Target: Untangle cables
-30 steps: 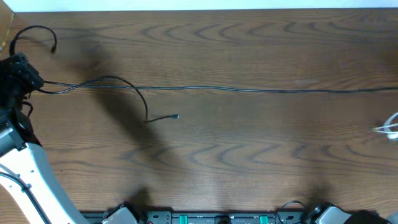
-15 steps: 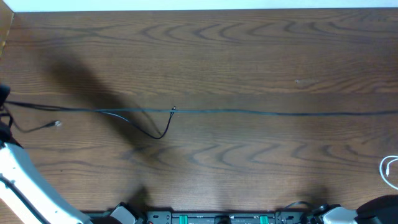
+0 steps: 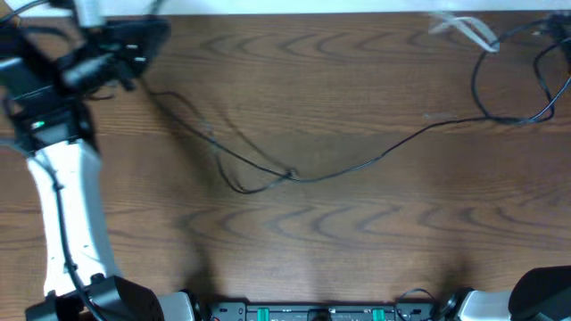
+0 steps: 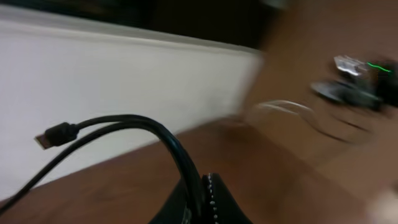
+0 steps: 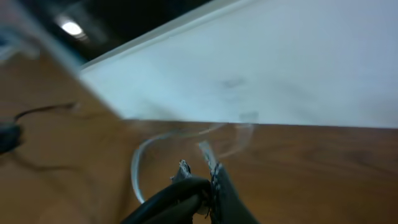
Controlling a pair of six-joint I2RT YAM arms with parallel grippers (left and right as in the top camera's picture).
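Over the far left corner of the brown wooden table (image 3: 357, 250), the left gripper (image 3: 141, 42) is blurred in the overhead view. Its wrist view cuts the finger off at the lower edge, so its jaws cannot be read. At the table's far right corner the short white cord (image 3: 464, 27) is only a pale streak. The long thin black cable (image 3: 357, 167) leaves the frame there. Near the table's middle, whether it knots is too fine to tell. Blur hides the right gripper (image 5: 199, 182) grip.
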